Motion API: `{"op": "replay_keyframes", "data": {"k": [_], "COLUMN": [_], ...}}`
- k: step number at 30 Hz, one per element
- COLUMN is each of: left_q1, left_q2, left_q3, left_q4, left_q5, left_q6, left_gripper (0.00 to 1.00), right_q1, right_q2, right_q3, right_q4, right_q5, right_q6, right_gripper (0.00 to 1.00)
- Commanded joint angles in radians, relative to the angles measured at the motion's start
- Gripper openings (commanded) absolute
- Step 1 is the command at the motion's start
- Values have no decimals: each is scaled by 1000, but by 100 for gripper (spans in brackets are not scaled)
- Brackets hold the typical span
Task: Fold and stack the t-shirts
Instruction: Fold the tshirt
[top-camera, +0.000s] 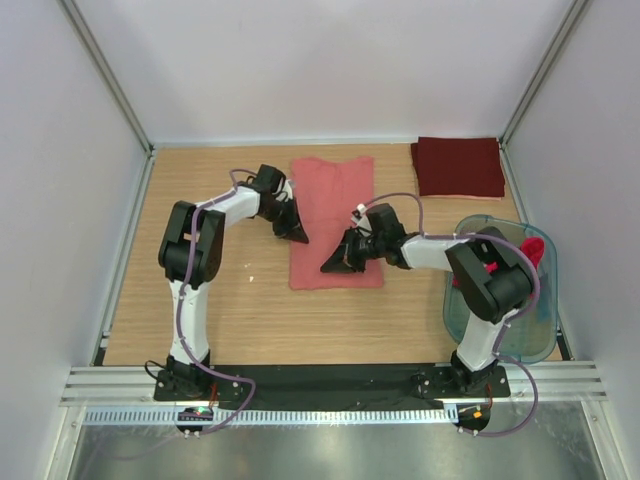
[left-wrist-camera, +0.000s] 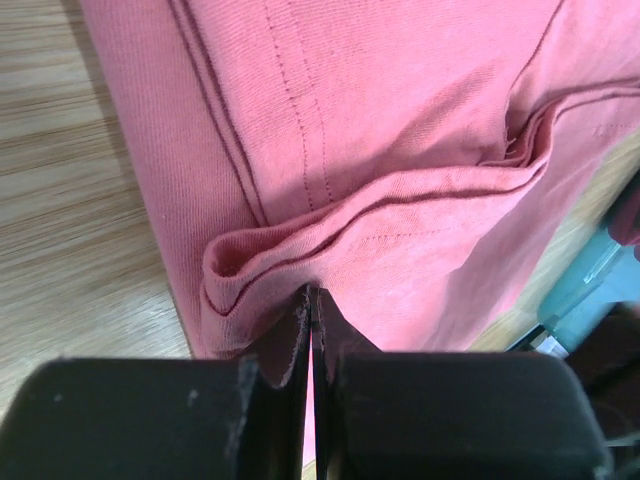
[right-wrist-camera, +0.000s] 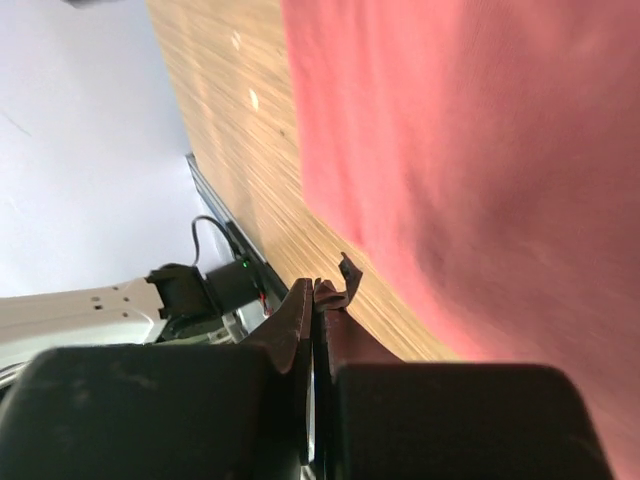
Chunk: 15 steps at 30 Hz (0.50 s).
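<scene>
A salmon-pink t-shirt (top-camera: 330, 215) lies folded into a long strip at the middle of the table. My left gripper (top-camera: 297, 234) is at its left edge. In the left wrist view the jaws are shut, and the gripper (left-wrist-camera: 312, 296) pinches a raised ridge of the shirt's layered hem (left-wrist-camera: 380, 200). My right gripper (top-camera: 336, 265) is over the shirt's near right part. It (right-wrist-camera: 318, 290) is shut and holds no cloth, beside the blurred shirt (right-wrist-camera: 480, 150). A folded dark maroon t-shirt (top-camera: 458, 166) lies at the back right. Brighter red shirts (top-camera: 531, 250) sit in the tub.
A translucent greenish plastic tub (top-camera: 520, 330) stands at the right edge, next to the right arm. Its corner shows in the left wrist view (left-wrist-camera: 590, 285). White walls and metal posts enclose the wooden table (top-camera: 220, 310). A black rail runs along the near edge.
</scene>
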Motion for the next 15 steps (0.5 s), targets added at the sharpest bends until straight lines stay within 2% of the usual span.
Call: {"op": "replay_keyframes", "data": {"k": [1,4,9,15], "left_q1": [19,17,-1,-35], "left_q2": [-7,-32,-93,-183], "left_q3": [18,18,1,-47], "left_q4": [-68,-73,-73,-76], "left_q5": [-87,-76,-67,-58], "left_q6": [42,19,1,-7], "left_gripper": [2,2,2,2], "right_q1": [-59,-81,-83,-98], "right_q2": [-51,5,91,-41], "right_q3": [-23,-128,-181,-110], "right_q4": [-50,42,152,-74], "right_q5": [-15,-45,-74,-29], "right_q6": [-72,-75,-82,-187], "right_gripper": [1,1,1,1]}}
